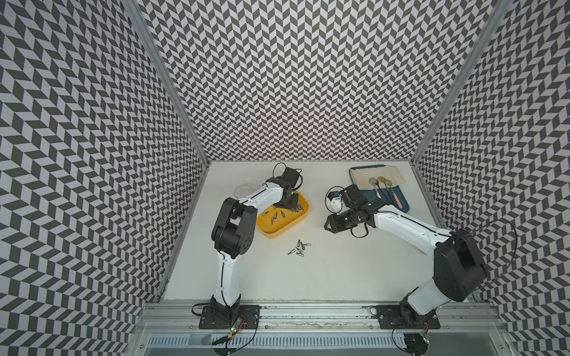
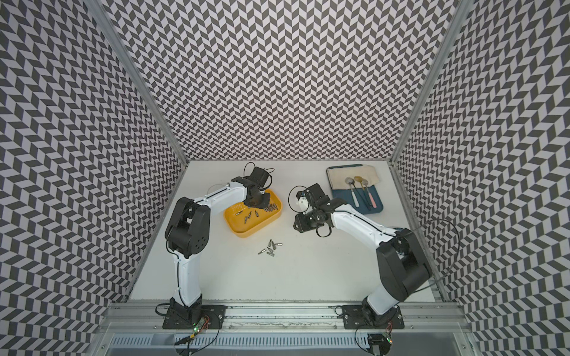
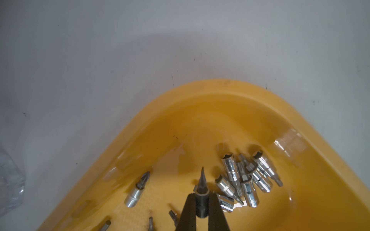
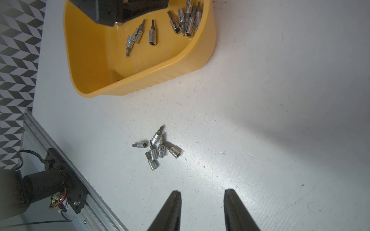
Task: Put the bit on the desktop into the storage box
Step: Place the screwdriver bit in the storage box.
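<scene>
**One bit held above the yellow box**

Pinched tight in the left jaws: a dark bit (image 3: 201, 192) with a fine pointed tip, poised over the floor of the storage box (image 3: 220, 88) (image 1: 273, 234), near a rounded corner. Just beside it in the left wrist view, a heap of chromed bits (image 3: 247, 178) lying crossed on one another inside the box. Apart from the heap, a lone cross-tipped bit (image 3: 137, 190), also inside. In both top views, left wrist bent down over the far half of the box.

Out on the white bench (image 1: 339, 271), near the box's front wall but not touching it, a small cluster of loose bits (image 1: 298, 247) (image 2: 270, 247) (image 4: 157, 149).

Right jaws parted moderately, gripping nothing, hanging above bare bench and aimed towards that cluster.

At the far right of the bench: a blue tray (image 1: 401, 205) carrying a folded cloth (image 1: 379, 177) and spoons (image 1: 382, 188).
</scene>
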